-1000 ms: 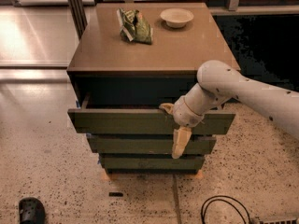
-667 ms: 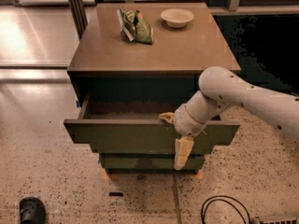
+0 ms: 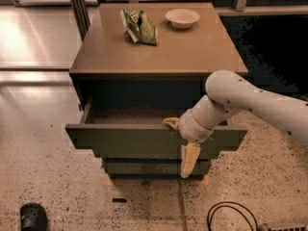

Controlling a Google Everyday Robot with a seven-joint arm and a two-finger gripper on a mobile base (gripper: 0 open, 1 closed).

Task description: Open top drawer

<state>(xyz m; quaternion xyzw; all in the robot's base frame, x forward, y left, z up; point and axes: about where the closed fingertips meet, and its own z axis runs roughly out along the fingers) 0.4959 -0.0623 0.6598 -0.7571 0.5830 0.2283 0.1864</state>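
The top drawer (image 3: 120, 141) has a dark olive-brown front and stands pulled out from the cabinet (image 3: 192, 52), with its shallow brown tray (image 3: 130, 117) showing. My gripper (image 3: 180, 141) sits at the right part of the drawer front. One pale finger (image 3: 171, 123) hooks over the top rim into the tray, and the other (image 3: 188, 160) hangs down in front of the panel. The gripper is open at the drawer front. My white arm (image 3: 255, 100) reaches in from the right.
Two slimmer dark drawer fronts (image 3: 144, 167) sit closed below. A green snack bag (image 3: 139, 27) and a pale bowl (image 3: 182, 17) lie on the cabinet top. A black shoe (image 3: 33, 218) and a black cable (image 3: 231, 218) lie on the speckled floor.
The top drawer has slid further out toward the camera, and more of its tray shows. My gripper has moved forward with the drawer front.
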